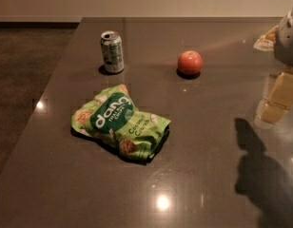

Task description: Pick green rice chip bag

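Far right, what looks like the gripper (289,37) sits well apart from the green rice chip bag (120,122), state I cannot tell; crumpled foil could slip

- You've got one green rice chip bag (120,122).
- One drink can (112,52) behind it.
- One round red fruit (190,62).
- One gripper (278,101), there at your right edge.

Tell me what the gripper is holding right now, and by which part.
Nothing that shows. The gripper is at the picture's right edge, well apart from the green rice chip bag, which lies on the table.
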Controlling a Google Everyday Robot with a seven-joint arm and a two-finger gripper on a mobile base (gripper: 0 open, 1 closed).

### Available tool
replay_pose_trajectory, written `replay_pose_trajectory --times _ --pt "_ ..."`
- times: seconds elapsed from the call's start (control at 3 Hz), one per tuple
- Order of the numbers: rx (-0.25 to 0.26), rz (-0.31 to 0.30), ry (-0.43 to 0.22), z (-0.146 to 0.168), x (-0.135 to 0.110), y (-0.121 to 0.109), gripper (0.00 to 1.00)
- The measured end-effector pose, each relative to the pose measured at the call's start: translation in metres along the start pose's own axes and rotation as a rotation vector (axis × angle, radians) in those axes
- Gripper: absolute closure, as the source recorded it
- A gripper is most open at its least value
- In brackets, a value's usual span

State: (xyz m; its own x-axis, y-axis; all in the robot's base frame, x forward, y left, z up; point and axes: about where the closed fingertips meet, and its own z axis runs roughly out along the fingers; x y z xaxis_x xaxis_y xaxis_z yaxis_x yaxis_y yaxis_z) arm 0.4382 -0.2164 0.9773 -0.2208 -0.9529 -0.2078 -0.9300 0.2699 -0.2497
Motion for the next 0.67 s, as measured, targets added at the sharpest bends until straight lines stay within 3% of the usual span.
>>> replay_pose_trajectory --times 0.33,0.67 --pt "0.000 0.000 0.000 -0.0001 0.0000 0.0000 0.00" --pt "-0.027 0.007 -0.040 -0.0055 -0.0086 -0.0035 0.00"
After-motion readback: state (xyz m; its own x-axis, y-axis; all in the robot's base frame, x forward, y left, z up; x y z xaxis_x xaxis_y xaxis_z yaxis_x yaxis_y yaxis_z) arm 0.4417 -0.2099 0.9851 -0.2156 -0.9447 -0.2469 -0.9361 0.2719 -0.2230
